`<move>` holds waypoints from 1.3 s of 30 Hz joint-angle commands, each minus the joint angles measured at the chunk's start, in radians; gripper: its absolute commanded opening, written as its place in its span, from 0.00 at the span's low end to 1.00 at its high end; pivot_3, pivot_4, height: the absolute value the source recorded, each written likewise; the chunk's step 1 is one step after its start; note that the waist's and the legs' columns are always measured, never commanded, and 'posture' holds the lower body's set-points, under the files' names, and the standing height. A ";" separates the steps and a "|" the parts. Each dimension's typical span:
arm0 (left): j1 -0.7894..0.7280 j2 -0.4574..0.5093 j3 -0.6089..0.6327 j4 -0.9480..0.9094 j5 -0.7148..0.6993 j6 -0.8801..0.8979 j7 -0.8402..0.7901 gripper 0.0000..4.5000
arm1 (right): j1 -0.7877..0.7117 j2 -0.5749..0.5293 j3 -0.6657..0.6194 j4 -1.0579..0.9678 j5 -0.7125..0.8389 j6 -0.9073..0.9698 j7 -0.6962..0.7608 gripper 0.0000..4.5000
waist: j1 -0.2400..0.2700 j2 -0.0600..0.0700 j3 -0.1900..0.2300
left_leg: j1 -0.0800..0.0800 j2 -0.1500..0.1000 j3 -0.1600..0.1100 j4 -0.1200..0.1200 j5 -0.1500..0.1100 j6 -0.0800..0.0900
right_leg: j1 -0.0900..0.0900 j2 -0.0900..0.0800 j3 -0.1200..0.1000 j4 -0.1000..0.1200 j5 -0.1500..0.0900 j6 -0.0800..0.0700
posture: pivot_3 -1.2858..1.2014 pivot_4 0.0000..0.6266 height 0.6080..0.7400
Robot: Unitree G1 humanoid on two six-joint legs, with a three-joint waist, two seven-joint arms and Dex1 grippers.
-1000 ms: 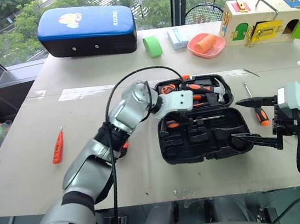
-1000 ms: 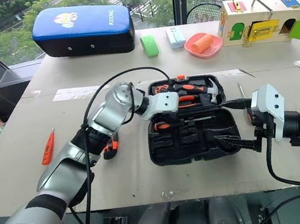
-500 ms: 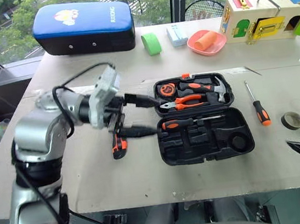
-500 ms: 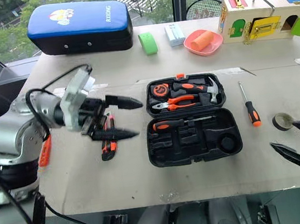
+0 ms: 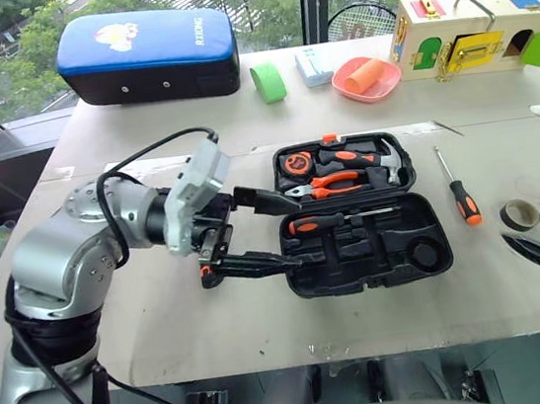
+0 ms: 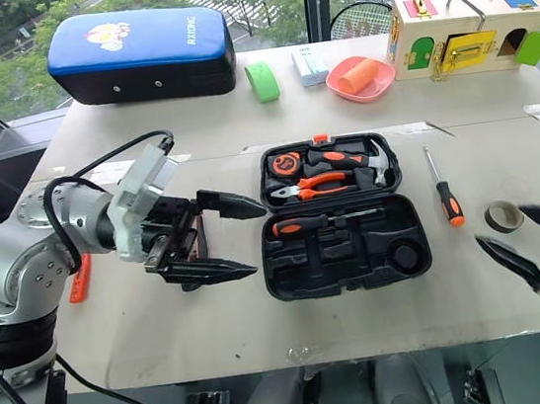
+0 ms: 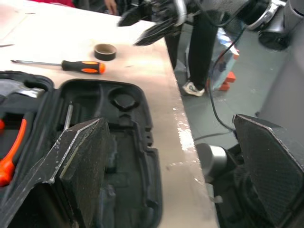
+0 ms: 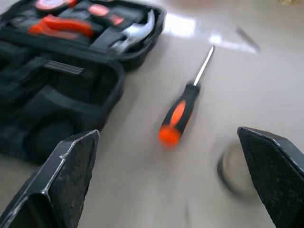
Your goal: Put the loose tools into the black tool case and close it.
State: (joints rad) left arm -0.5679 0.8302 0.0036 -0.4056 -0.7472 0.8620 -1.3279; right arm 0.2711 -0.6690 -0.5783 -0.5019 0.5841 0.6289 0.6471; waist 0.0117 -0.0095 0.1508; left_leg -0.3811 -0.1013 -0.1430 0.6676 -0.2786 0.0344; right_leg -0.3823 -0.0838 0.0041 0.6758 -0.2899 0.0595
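two hands are seen near the front of the worktop [image 5: 267,332], both with fingers spread wide and empty: the left hand [image 6: 217,237] just left of the black tool case [image 6: 338,223], the right hand [image 6: 520,244] at the right edge. the case lies open, one screwdriver [image 6: 317,222] in it. another screwdriver [image 6: 442,194] and the tape roll [image 6: 502,216] lie to its right, the tester pen [image 6: 80,279] far left.
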 commanded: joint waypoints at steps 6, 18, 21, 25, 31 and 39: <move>-0.016 0.013 0.006 -0.031 -0.026 0.014 0.089 0.99 | -0.207 0.145 0.233 0.143 -0.185 -0.032 -0.248 1.00 | 0.000 0.001 0.000 | -0.004 0.000 -0.001 -0.001 0.000 0.000 | -0.003 0.000 0.000 -0.004 0.000 0.000 | 0.52 0.24 0.96; -0.017 0.016 -0.011 -0.014 -0.018 -0.014 0.108 1.00 | -0.284 0.253 0.320 0.227 -0.282 -0.034 -0.382 0.33 | -0.002 0.001 0.001 | -0.002 0.000 0.003 0.000 0.000 0.000 | -0.005 0.003 0.005 0.000 0.000 0.000 | 0.52 0.24 0.96; -0.006 0.025 -0.011 -0.006 -0.012 -0.020 0.104 1.00 | -0.310 0.290 0.277 0.200 -0.256 -0.051 -0.413 0.12 | -0.004 0.001 0.001 | -0.002 0.001 0.003 0.000 0.000 0.000 | -0.006 0.003 0.006 0.001 0.000 0.000 | 0.52 0.24 0.96; 0.036 0.055 0.006 0.009 0.008 -0.038 0.094 1.00 | -0.394 0.191 0.272 0.134 -0.203 -0.108 -0.262 0.12 | -0.014 0.003 0.002 | -0.003 0.001 0.006 -0.001 0.000 0.000 | -0.008 0.003 0.010 0.003 0.000 0.000 | 0.52 0.24 0.96; 0.128 0.122 0.024 0.023 0.049 -0.109 0.053 1.00 | -0.525 -0.096 0.473 0.134 -0.121 -0.214 0.305 0.12 | -0.032 0.006 0.004 | -0.002 0.003 0.008 -0.005 0.000 0.000 | -0.010 0.005 0.012 0.001 0.000 0.001 | 0.52 0.24 0.96; 0.240 0.170 0.023 -0.041 0.095 -0.196 0.046 1.00 | -0.693 -0.193 0.744 0.362 -0.271 -0.480 0.700 0.12 | -0.023 0.003 0.006 | -0.005 0.003 0.007 -0.002 -0.001 0.001 | -0.010 0.005 0.011 -0.003 0.001 0.001 | 0.52 0.24 0.96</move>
State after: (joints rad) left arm -0.3269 0.9897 0.0000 -0.3971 -0.6480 0.6838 -1.2834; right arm -0.3942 -0.8569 0.1586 -0.1693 0.3459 0.2096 1.3101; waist -0.0117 -0.0067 0.1571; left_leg -0.3868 -0.0979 -0.1357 0.6657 -0.2794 0.0352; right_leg -0.3926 -0.0790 0.0150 0.6725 -0.2888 0.0605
